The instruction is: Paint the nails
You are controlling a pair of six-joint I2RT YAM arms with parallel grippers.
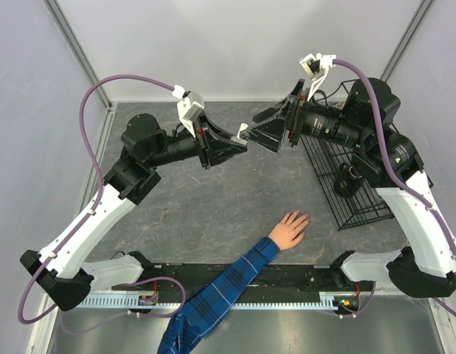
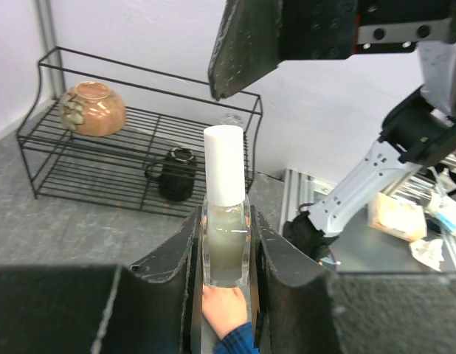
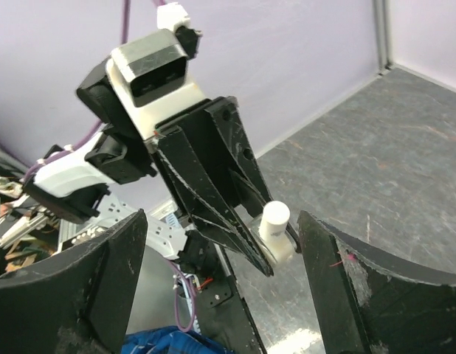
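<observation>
Left gripper (image 2: pixel 226 221) jaws clamped on polish bottle (image 2: pixel 226 247), white cap (image 2: pixel 224 166) pointing at right gripper (image 3: pixel 222 228), whose jaws stand apart just short of it. Nails (image 1: pixel 300 217): on hand (image 1: pixel 289 228) flat on tabletop (image 1: pixel 206 203), well below both.

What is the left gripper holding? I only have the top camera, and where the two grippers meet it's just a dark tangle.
Observer: The left wrist camera shows the left gripper shut on a clear nail polish bottle, held upright.
Operator: Is the cap off?
Observer: No, the white cap is on the bottle.
Operator: Does the right gripper have hold of the cap?
Observer: No. In the right wrist camera the right gripper is open, its fingers wide on either side of the cap and not touching it.
</observation>
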